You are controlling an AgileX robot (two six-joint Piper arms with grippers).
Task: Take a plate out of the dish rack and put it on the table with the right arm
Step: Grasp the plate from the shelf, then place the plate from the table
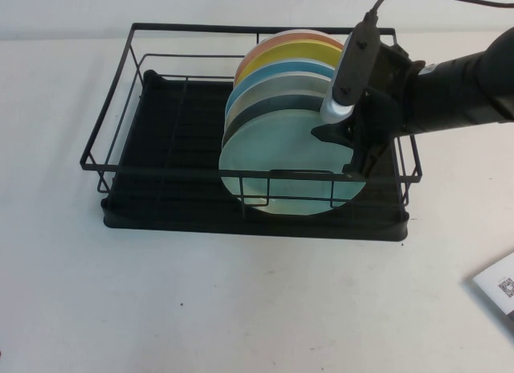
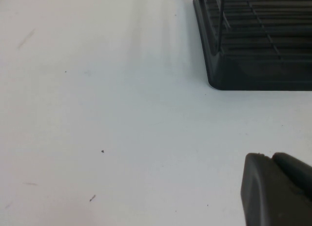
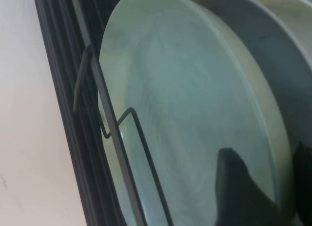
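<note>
The pale mint-green plate [image 1: 281,160] [image 3: 185,89] stands on edge at the front of a row of plates in the black wire dish rack [image 1: 120,108]. My right gripper [image 1: 357,156] [image 3: 265,150] reaches in from the right and is partly open around the plate's right rim. One of its fingers [image 3: 239,187] is in front of the plate's face and the other sits behind the rim. The plate's bottom still rests in the rack. My left gripper [image 2: 270,158] hangs shut over the white table [image 2: 97,114], beside a corner of the rack's tray [image 2: 253,65].
Behind the mint plate stand a grey-blue plate [image 1: 277,108], a pale grey plate, a blue plate [image 1: 281,71], a yellow plate [image 1: 281,55] and an orange plate [image 1: 289,39]. The rack's front wire [image 1: 241,174] crosses the mint plate's lower half. A printed card [image 1: 498,284] lies at the table's right edge.
</note>
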